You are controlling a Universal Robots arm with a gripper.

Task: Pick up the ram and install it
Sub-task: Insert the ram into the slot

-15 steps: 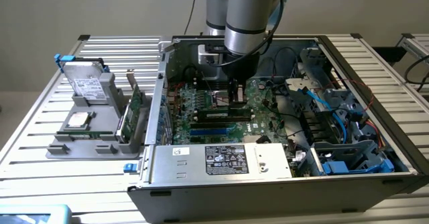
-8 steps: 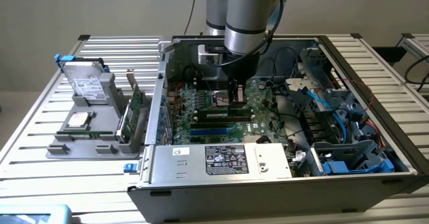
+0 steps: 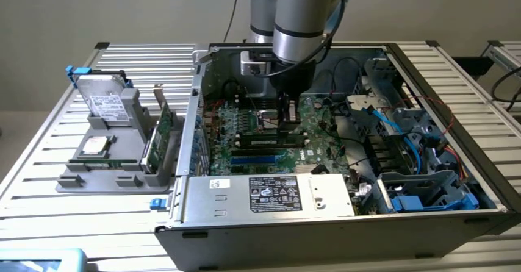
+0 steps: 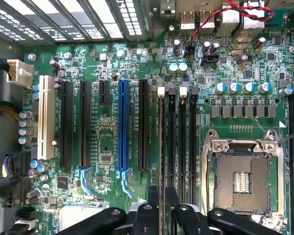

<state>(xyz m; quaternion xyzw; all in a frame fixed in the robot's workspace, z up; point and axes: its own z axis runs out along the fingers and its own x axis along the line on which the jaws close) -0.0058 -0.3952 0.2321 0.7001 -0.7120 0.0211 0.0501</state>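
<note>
**Gripper fingers stand parted around the ram over the outermost memory slot**

Closest to the wrist camera, the gripper (image 4: 161,192) has its two black fingers (image 4: 153,198) slightly parted on either side of the ram (image 4: 161,147), which is seen edge-on as a thin strip running away from the lens. The stick lines up with the outermost of the four memory slots (image 4: 181,142), the one on the side of the expansion slots (image 4: 122,127). Beyond these lie the open CPU socket (image 4: 242,178) and the rear ports (image 4: 206,19).

In the exterior view the gripper (image 3: 285,122) stands upright inside the computer case (image 3: 326,235), and the ram (image 3: 273,142) lies level along the slots directly beneath it. Off to the exterior view's left, well apart, the grey holder (image 3: 97,168) carries the expansion card (image 3: 163,132).

Picking up looks done, and the stick is at the slot. Whether it is pressed fully home, with the latches closed, cannot be told.
</note>
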